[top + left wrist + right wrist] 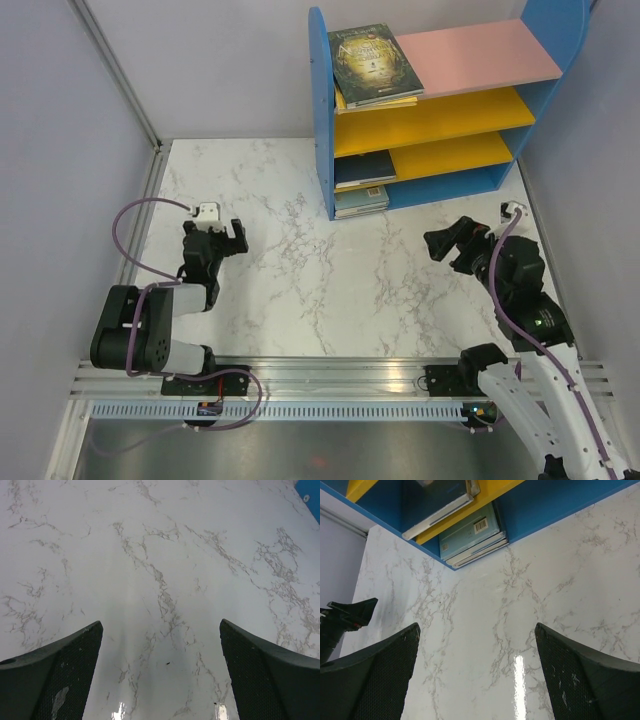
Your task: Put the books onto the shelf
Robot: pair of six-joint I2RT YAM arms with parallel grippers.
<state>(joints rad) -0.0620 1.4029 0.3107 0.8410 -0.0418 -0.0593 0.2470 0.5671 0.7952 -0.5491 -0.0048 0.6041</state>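
Left claw (222,233) is hovering over the bare marble desk (310,280) at the left, its jaws standing wide apart and gripping nothing; the left wrist view is showing only marble between the fingers (55,675). Right claw (452,238) is also gaping fully and carrying nothing, and is pointing toward the shelf (322,120) at the far right of the desk.

The books are lying flat at the left end of the shelf:
- the dark green book (374,64) is resting on the pink top board (490,52);
- the navy book (364,168) is sitting on the lower yellow board;
- the teal stack (470,534) is sitting on the blue bottom board.
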